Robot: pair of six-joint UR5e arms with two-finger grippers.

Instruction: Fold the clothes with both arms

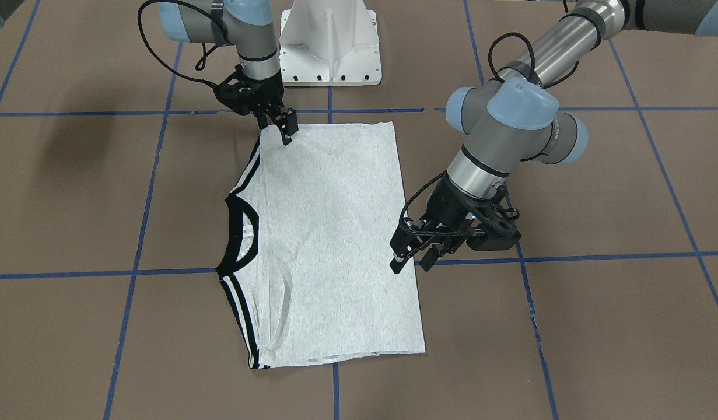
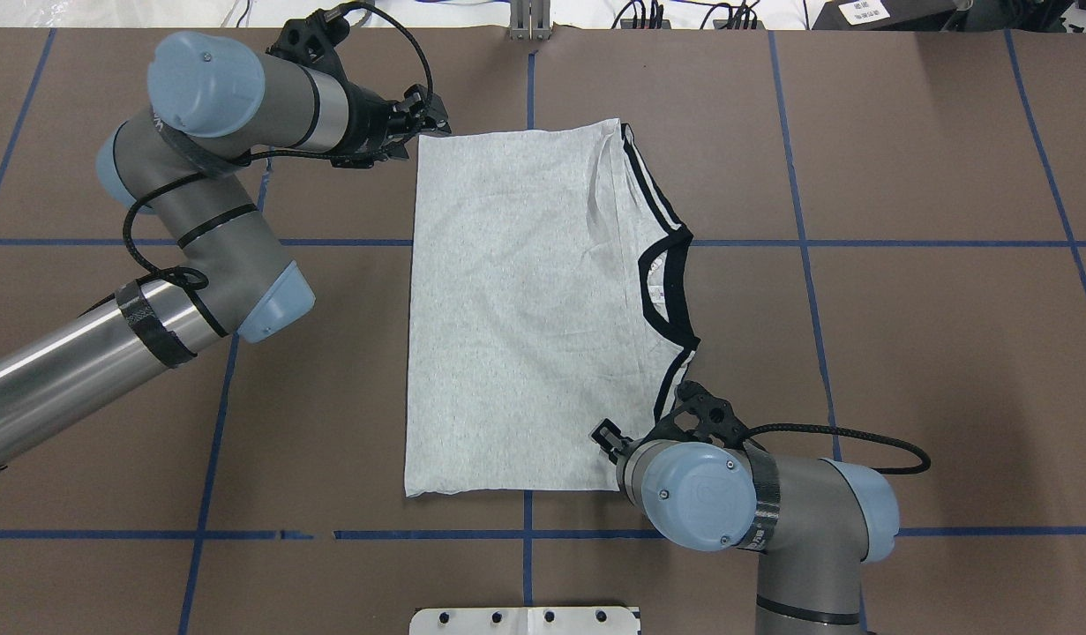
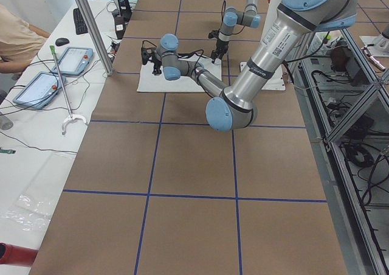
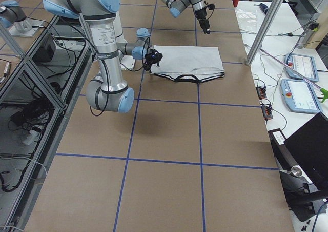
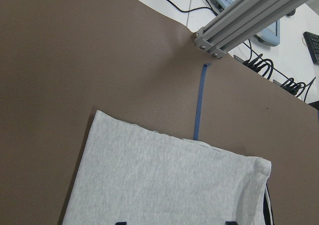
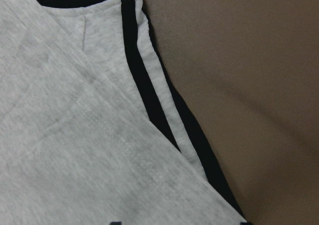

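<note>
Grey T-shirt (image 2: 507, 309) lies flat mid-table (image 2: 904, 353), folded to a rectangle, black collar (image 2: 666, 291) twd the robot's right. Left gripper (image 1: 412, 263) hangs by the shirt's far left corner, claws apart, nothing in them. Right gripper (image 1: 277, 128) is at the near right corner by the striped shoulder, claws apart too; can't tell if it's touching cloth.

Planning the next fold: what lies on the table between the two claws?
Only the grey T-shirt, lying flat between the left claw and the right claw, as the front-facing view shows.
</note>
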